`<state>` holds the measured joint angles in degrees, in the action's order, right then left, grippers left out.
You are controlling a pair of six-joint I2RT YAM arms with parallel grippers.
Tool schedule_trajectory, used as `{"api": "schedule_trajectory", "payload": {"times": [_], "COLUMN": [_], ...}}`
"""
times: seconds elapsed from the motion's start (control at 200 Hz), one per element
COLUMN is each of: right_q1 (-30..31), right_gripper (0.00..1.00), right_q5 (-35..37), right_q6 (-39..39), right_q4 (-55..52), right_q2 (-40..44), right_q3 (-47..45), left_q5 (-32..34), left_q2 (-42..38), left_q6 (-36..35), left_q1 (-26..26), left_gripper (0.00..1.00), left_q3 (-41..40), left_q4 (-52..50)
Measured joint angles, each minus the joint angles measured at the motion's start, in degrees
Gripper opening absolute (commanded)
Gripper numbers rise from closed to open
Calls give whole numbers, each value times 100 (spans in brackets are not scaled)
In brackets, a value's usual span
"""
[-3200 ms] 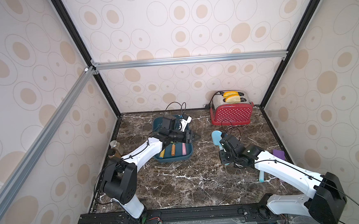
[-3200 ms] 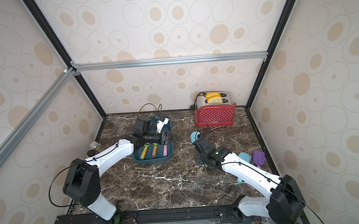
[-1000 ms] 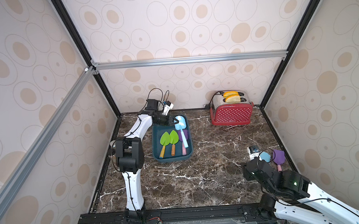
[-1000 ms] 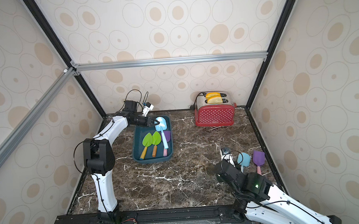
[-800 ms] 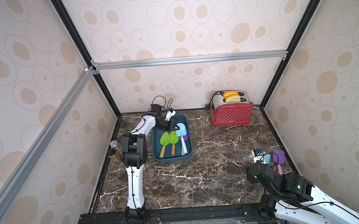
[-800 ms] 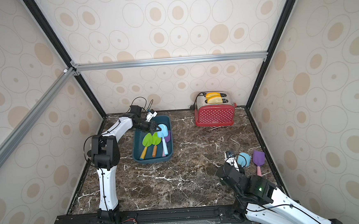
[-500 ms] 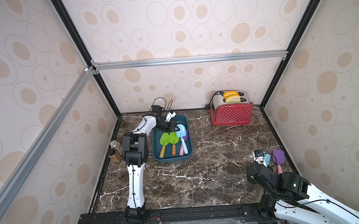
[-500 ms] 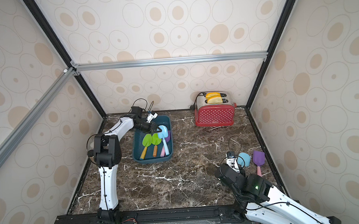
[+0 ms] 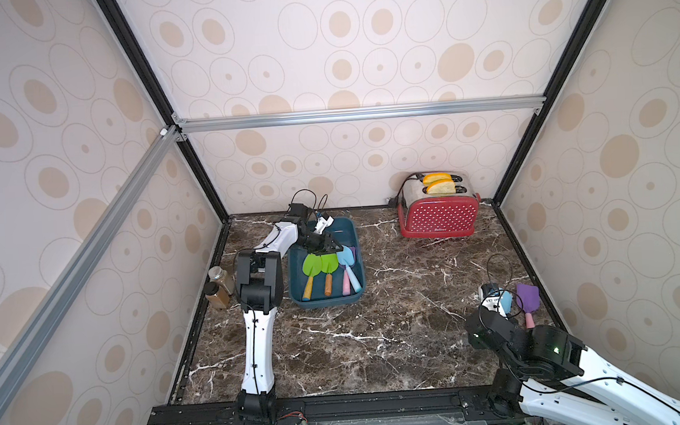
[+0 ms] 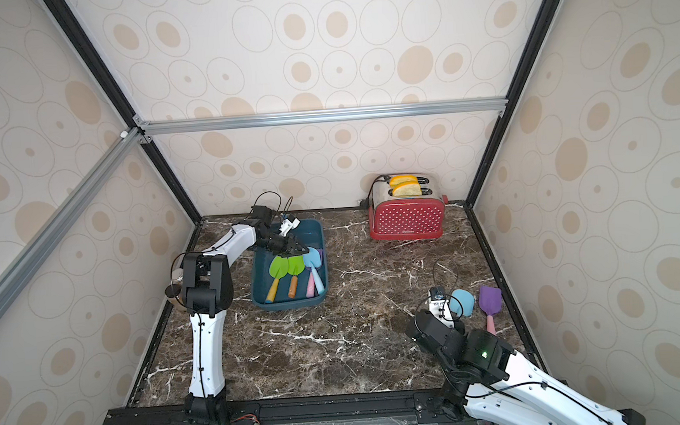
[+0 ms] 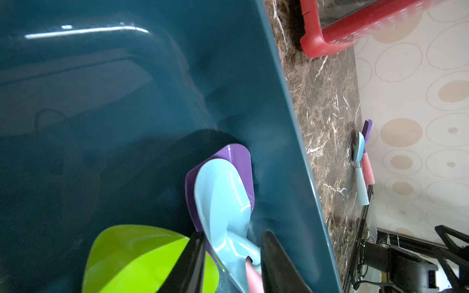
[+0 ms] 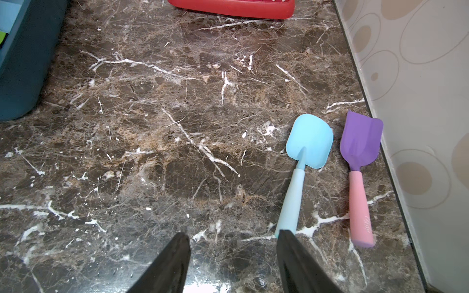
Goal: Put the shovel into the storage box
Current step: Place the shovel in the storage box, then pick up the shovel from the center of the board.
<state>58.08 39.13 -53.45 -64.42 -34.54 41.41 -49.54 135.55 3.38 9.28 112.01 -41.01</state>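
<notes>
The storage box [image 9: 327,302] [image 10: 287,304] is a dark teal tub at the back left of the marble table. Inside lie two green shovels [image 9: 312,263], a purple shovel [image 11: 238,154] and, on top of it, a light-blue shovel with a light-blue handle [image 9: 347,257] [image 11: 223,192]. My left gripper [image 11: 232,234] [image 9: 334,247] hovers low in the box, open, its jaws apart on either side of that shovel's neck. My right gripper [image 12: 233,234] is open over bare table. A light-blue shovel [image 12: 309,140] [image 9: 506,301] and a purple shovel with a pink handle [image 12: 361,142] [image 9: 527,296] lie just beside it.
A red dotted toaster [image 9: 438,217] with bread in its slots stands at the back right. Two small jars [image 9: 217,287] sit by the left wall. The right wall runs close beside the purple shovel on the table.
My left gripper's jaws have drawn closer together and the light-blue shovel now rests in the box. The right arm has moved across the table and slightly up.
</notes>
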Motion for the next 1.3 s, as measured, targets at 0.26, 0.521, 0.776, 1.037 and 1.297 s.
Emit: {"api": "schedule_trajectory", "payload": {"times": [0.26,0.521,0.776,1.037,1.297], "right_q1": [-680,-3095,-4247,-4651,-5322], "right_gripper": [68,67,65,68,70], "right_q5": [435,-295,-1453,-1801,-2232], "right_q6": [-160,927,1335,1233,1416], "right_q4": [-629,66,1368,2041,2483], "right_q2": [-726,-1075,-2035,-2400,-2612], "right_q3": [813,682,-354,-944,-933], "left_q5": [234,334,361,334,293], "left_q2": [-313,-1095,-1355,-1912,-2284], "left_q6": [149,179,216,319,348], "left_q1": [0,0,0,0,0], "left_gripper": [46,50,50,51,51], "left_q3": [0,-2,-498,-1169,-1292], "left_q4": [184,330,608,929,1228]}}
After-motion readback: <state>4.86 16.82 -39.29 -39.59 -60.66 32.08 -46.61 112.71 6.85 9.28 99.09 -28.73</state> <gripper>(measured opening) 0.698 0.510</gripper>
